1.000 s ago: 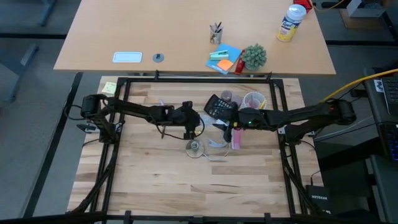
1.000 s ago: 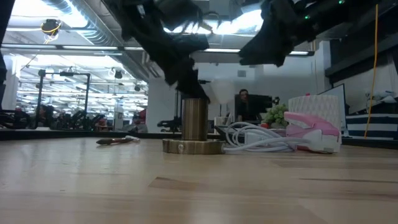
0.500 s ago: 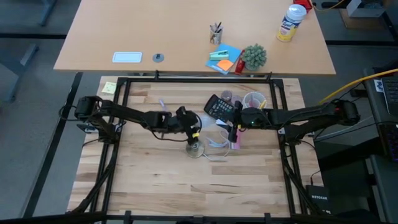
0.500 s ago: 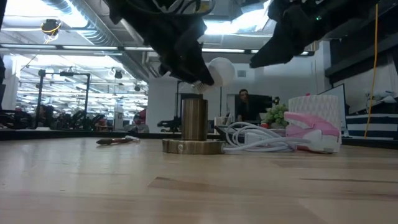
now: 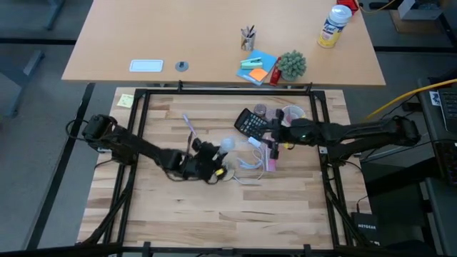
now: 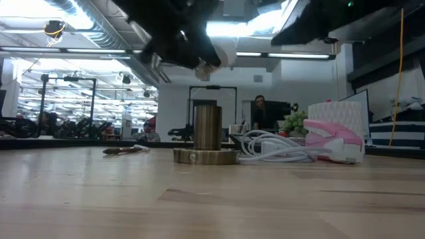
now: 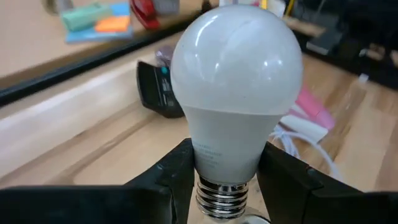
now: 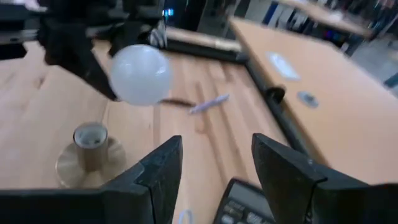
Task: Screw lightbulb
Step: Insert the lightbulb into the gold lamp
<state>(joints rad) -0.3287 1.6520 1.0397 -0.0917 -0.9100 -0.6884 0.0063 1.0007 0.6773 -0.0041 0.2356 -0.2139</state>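
My left gripper (image 5: 216, 158) is shut on the frosted-white lightbulb (image 5: 227, 145), which is in the air above and a little far of the brass socket (image 6: 207, 126). The socket stands upright on its round base (image 6: 206, 157) mid-table. In the low view the bulb (image 6: 224, 53) is well clear of the socket's top. It also shows in the right wrist view (image 8: 140, 73). My right gripper (image 5: 275, 139) is open and empty, raised to the right of the bulb, near the calculator (image 5: 250, 123). My left gripper (image 7: 227, 163) pinches the bulb's white neck (image 7: 217, 155) between its two fingers (image 7: 177, 169), just above the silvery screw base (image 7: 221, 194). The fingers slant down from the table's near left and lie along the bulb. The bulb is lifted clear and tilted, globe outward, screw base back between the fingers.
A looped white cord (image 5: 250, 160) and a pink-and-white thing (image 5: 271, 158) lie right of the socket. A clear cup (image 5: 290, 114) stands beyond the calculator, and a purple pen (image 5: 189, 127) lies at the far left. A black frame (image 5: 228, 91) rims the table.
My left gripper has swung toward the table's near edge and risen, keeping its hold. The bulb, which was low over the brass socket, has tipped over and been lifted well clear above it. My right gripper has risen and drawn back a little toward the far right.
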